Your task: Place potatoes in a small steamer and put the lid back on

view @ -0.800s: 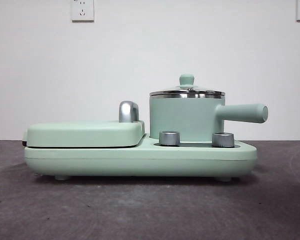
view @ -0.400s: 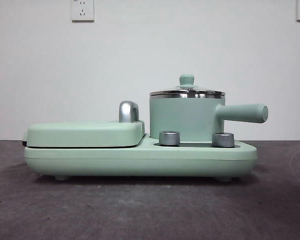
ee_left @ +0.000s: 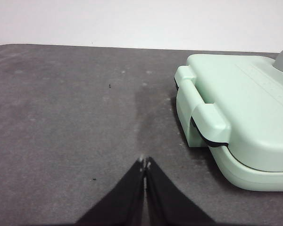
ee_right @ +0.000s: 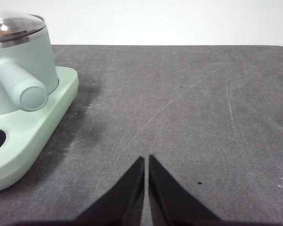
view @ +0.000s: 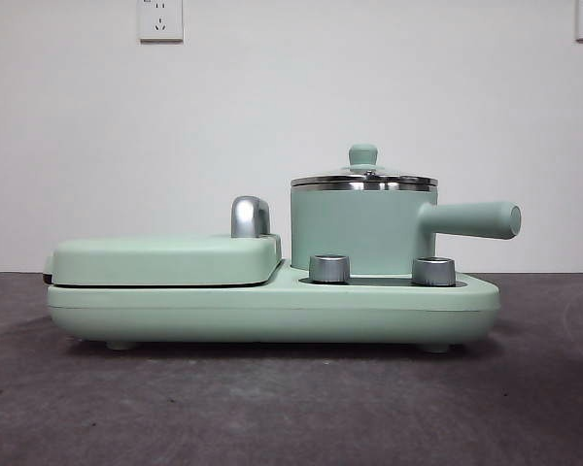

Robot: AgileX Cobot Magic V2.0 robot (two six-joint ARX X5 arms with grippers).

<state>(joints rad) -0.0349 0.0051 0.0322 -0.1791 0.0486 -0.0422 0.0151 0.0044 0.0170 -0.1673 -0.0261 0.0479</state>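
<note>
Small steamer (view: 362, 231): on the appliance base (view: 272, 309), right of the griddle cover (view: 165, 258). Lid (view: 363, 179): seated on it. Potato: none in view, possibly inside. Left gripper (ee_left: 145, 165), right gripper (ee_right: 146, 160): jaws closed, empty, beside base. Risk: closed jaws knocking the knob.

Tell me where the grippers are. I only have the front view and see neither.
Observer: Left gripper is shut, low over the table, off the griddle's end.
Operator: Now the right one.
Observer: Right gripper is shut, over the table beside the steamer's handle end.
Operator: Check the lid for the potato.
Observer: Something orange-brown shows through the lid glass, too little to name.
</note>
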